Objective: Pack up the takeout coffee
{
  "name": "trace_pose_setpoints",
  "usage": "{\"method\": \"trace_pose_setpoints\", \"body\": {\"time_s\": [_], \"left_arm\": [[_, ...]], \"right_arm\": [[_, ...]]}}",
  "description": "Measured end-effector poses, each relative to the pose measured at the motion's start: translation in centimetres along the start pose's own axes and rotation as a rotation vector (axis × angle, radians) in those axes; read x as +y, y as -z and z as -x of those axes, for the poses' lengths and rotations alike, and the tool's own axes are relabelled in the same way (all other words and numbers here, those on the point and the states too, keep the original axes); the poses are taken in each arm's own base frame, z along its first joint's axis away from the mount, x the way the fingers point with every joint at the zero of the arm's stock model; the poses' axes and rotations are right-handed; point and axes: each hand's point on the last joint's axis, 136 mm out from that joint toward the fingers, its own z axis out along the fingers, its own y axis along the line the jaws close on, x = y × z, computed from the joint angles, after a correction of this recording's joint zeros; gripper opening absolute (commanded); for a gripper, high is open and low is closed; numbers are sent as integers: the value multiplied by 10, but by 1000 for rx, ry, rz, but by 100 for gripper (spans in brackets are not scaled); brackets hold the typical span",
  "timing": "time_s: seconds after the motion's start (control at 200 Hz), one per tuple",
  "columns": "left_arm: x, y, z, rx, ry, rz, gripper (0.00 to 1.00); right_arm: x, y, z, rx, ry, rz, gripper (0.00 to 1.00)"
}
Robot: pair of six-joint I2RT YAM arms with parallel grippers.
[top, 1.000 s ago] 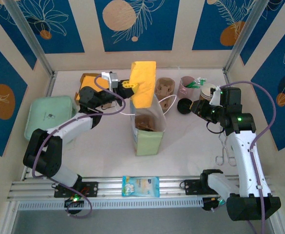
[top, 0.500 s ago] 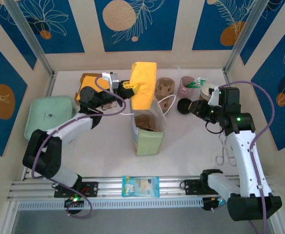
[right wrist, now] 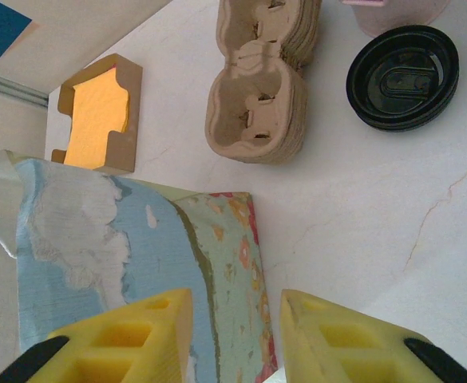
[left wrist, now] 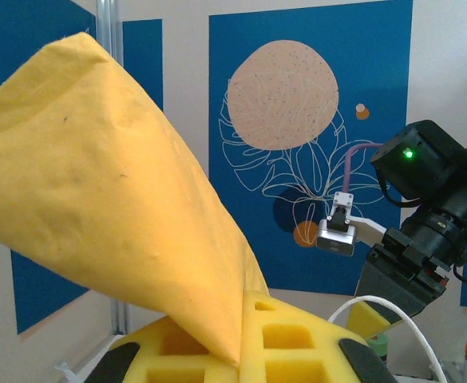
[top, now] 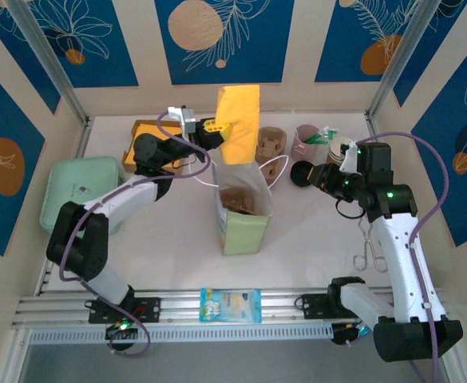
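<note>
I read a yellow napkin (left wrist: 97,199), yellow left fingers (left wrist: 285,347), a pale green bag (top: 243,231) with a blue-and-white painted face, brown pulp carriers (right wrist: 257,104), the black-lidded takeout coffee (right wrist: 402,77) and a white, faintly veined desk (right wrist: 361,207).

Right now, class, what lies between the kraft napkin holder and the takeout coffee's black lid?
A stack of pulp cup carriers sits between the napkin holder and the takeout coffee, bare table around it; the right wrist view shows this.

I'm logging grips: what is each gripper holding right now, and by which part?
The left gripper pinches a yellow napkin by its edge; the right gripper is open and holds nothing.
</note>
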Motion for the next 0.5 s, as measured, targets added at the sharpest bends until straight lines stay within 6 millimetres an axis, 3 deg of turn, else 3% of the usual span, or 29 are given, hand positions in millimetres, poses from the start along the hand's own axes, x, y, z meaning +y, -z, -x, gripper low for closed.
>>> {"method": "trace_pose_setpoints", "body": {"time_s": [0.5], "left_arm": [[-5, 14, -29, 63, 27, 29, 0]], "right_arm": [[0, 0, 0, -2, 1, -3, 35]]}}
